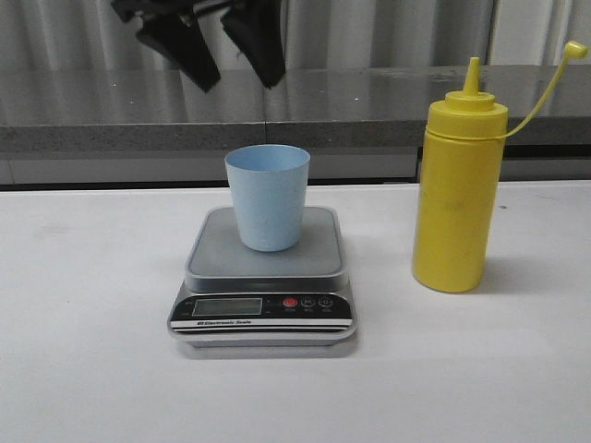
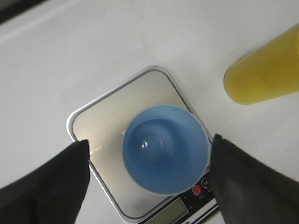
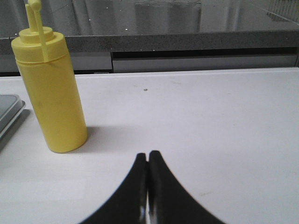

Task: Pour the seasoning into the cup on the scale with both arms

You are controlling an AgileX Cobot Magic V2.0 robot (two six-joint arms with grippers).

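Note:
The pale blue cup (image 1: 268, 197) stands upright and empty on the silver-grey scale (image 1: 264, 277) at the table's middle. The yellow seasoning bottle (image 1: 457, 194) stands upright to the scale's right, its tethered cap off the nozzle and out to the side. My left gripper (image 1: 226, 51) hangs open high above the cup. In the left wrist view its black fingers (image 2: 46, 186) flank the cup (image 2: 166, 149) from above on the scale (image 2: 105, 121); the bottle (image 2: 264, 70) shows too. My right gripper (image 3: 148, 156) is shut and empty, raised over the table, apart from the bottle (image 3: 51, 93).
A grey stone ledge (image 1: 92, 120) runs along the back of the white table (image 1: 92, 369). The scale's corner (image 3: 9, 105) shows beside the bottle in the right wrist view.

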